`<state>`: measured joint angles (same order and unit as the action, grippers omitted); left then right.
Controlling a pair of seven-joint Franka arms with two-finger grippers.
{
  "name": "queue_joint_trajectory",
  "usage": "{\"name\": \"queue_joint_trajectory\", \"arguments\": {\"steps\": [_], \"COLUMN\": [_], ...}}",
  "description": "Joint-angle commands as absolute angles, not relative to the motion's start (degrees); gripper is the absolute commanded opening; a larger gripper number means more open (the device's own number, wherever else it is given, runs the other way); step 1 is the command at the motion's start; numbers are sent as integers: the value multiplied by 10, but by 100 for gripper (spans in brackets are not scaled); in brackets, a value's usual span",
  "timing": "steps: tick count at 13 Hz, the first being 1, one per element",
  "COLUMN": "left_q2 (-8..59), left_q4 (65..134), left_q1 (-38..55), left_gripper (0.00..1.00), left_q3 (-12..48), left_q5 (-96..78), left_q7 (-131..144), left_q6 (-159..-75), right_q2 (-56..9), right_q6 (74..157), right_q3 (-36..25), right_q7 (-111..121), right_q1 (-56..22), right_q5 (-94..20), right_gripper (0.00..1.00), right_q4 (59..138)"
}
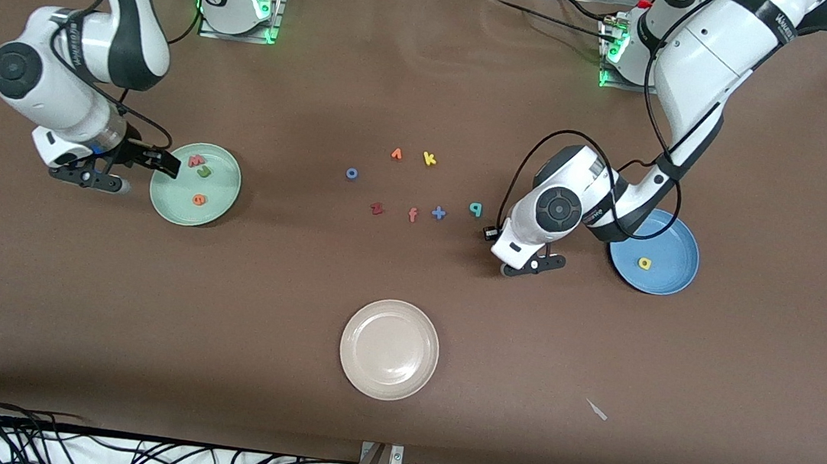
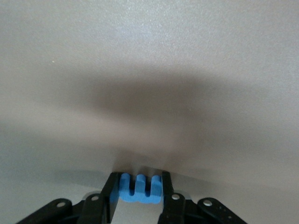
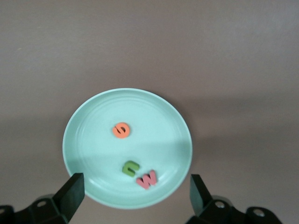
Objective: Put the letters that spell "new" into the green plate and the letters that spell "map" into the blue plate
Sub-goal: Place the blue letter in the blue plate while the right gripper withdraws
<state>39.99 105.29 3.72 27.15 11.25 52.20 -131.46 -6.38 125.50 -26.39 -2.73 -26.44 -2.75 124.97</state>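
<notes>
Left wrist view: left gripper pinches blue m | brown table open around

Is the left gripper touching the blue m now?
Touching. The left wrist view shows the left gripper with both fingers pressed on the sides of the blue m.

My left gripper pinches the blue m flat between its fingers. Under my wide-open right gripper, the green plate holds the orange e, green n and salmon-red w. Beside my left arm the blue plate holds the yellow a; the teal p lies flat near that gripper.
</notes>
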Motion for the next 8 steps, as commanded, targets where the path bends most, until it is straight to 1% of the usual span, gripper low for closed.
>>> {"name": "queue_joint_trajectory", "arguments": {"steps": [1,3,4,6,8], "left_q2": [380,337,317,289,280], "left_q4": [1046,1035,1034,1035,1036], "left_q1": [24,-7,-28,-72,-112], "left_gripper": [20,20,21,21,21], "left_q3": [270,273,277,278,277], "left_q5": [125,113,98,93,99], "left_q7": [486,405,357,261,180], "left_q6": [-1277,-1182,-1145,-1087,-1053], "right_q2": [-83,-81,-83,-72,-46], "right_q6": [1118,1044,1017,954,924], "right_q3": [-272,-271,-270,-266,-224], "right_q7": [37,43,43,42,42], "right_q1": [-260,-259,-260,-258,-227], "right_q5": [-36,-33,-28,-29,-20], "right_gripper": [100,100,100,100,100], "right_q4": [1127,1060,1025,985,961]}}
